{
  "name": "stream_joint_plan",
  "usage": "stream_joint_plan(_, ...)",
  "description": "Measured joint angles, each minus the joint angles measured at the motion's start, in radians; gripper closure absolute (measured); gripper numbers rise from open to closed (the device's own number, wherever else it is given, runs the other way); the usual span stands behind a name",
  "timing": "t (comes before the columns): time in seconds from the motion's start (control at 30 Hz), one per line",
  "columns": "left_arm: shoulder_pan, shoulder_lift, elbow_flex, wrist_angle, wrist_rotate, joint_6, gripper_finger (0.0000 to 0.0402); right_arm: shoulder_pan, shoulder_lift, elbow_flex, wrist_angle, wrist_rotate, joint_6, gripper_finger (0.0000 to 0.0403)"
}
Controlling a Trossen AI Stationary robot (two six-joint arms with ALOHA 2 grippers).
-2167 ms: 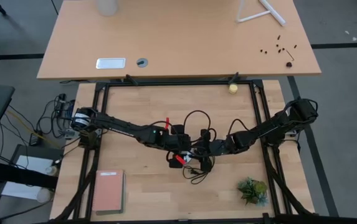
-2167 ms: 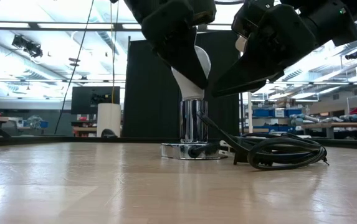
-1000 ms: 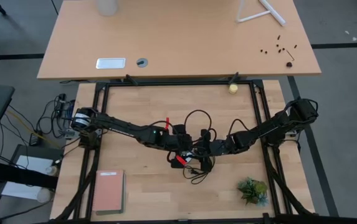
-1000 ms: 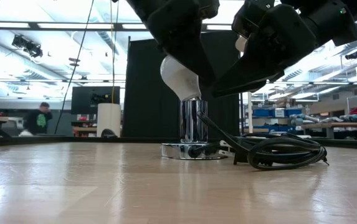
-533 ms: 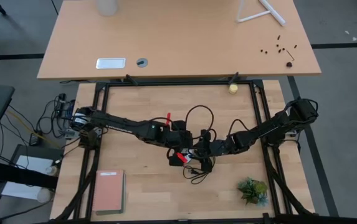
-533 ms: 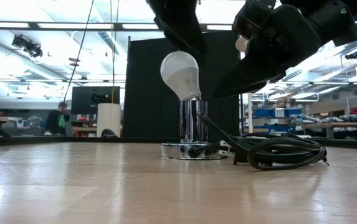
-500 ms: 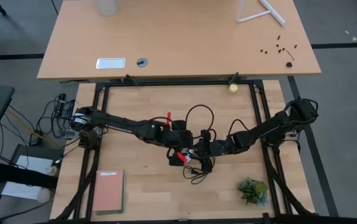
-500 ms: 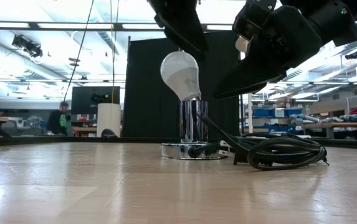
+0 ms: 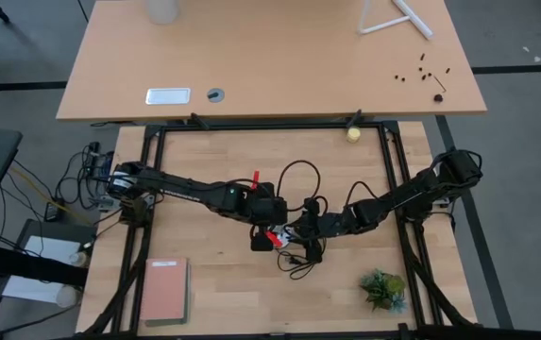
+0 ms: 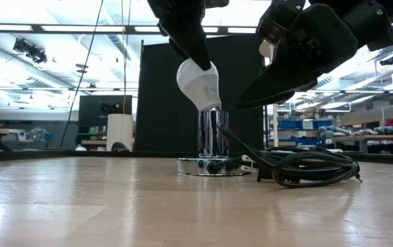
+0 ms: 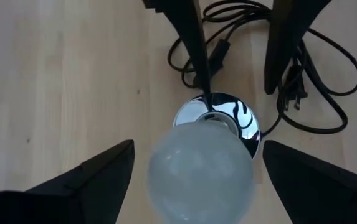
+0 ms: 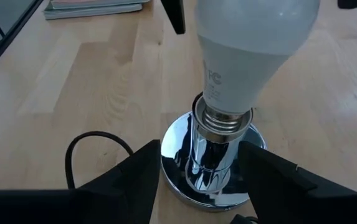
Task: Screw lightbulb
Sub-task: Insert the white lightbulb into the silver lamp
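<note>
Mid-screwing, regrip stage. At centre frame the lightbulb (image 10: 198,84) sits tilted in the chrome socket (image 10: 212,134), which the right gripper (image 12: 194,180) pinches. Left gripper (image 11: 194,180), fingers spread, straddles the bulb; next, close and twist.

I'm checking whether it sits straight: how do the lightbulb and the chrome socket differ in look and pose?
The lightbulb is frosted white; the socket is mirror chrome. The lightbulb leans to one side; the socket's stem stands upright. They meet where the lightbulb's base sits in the socket's top. The left tool stands open around the lightbulb; the right tool flanks the socket.
</note>
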Motion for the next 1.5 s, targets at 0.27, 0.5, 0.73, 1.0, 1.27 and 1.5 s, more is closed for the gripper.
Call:
stream_joint_plan(0.27, 0.011, 0.000, -0.002, -0.030, 0.004, 0.000, 0.0017, 0.003, 0.000, 0.000, 0.003, -0.013, 0.002, 0.0180)
stream_joint_plan(0.5, 0.018, 0.011, -0.003, -0.030, 0.044, 0.000, 0.0013, 0.013, 0.000, 0.000, 0.004, -0.013, 0.007, 0.0180)
stream_joint_plan(0.73, 0.018, 0.029, -0.002, -0.014, 0.075, 0.003, 0.0014, 0.015, 0.000, 0.000, -0.029, -0.012, 0.033, 0.0180)
stream_joint_plan(1.0, 0.018, 0.053, -0.002, -0.019, 0.108, 0.004, 0.0014, 0.026, 0.000, 0.000, -0.033, 0.011, 0.033, 0.0180)
stream_joint_plan(1.27, 0.018, 0.057, -0.002, -0.016, 0.112, 0.029, 0.0021, 0.026, 0.000, 0.000, -0.037, 0.015, 0.033, 0.0180)
stream_joint_plan(1.5, 0.018, 0.072, -0.004, -0.028, 0.104, 0.034, 0.0046, 0.026, 0.000, 0.000, -0.035, 0.015, 0.033, 0.0180)
